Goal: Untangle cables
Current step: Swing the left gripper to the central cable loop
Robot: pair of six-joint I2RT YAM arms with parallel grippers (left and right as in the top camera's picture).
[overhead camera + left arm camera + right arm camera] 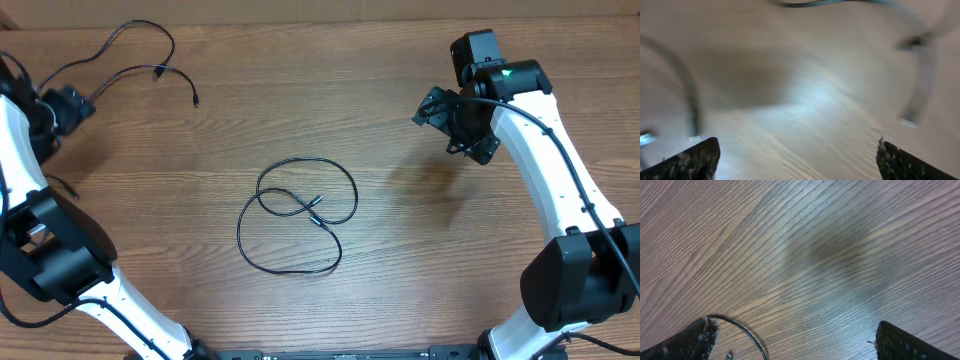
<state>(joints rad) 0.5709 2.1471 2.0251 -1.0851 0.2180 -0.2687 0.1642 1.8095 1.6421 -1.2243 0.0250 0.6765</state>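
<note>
**A:** Black cable (158, 72) lies spread at the far left, near the left gripper (797, 145). Its fingers are wide apart and empty. The wrist view is blurred, so perhaps a strand sits close enough to snag.

**B:** In the middle, the looped cable (312, 201) crosses itself, and pulling the wrong strand may tighten it. The right gripper (796, 326) is also apart and empty.
</note>
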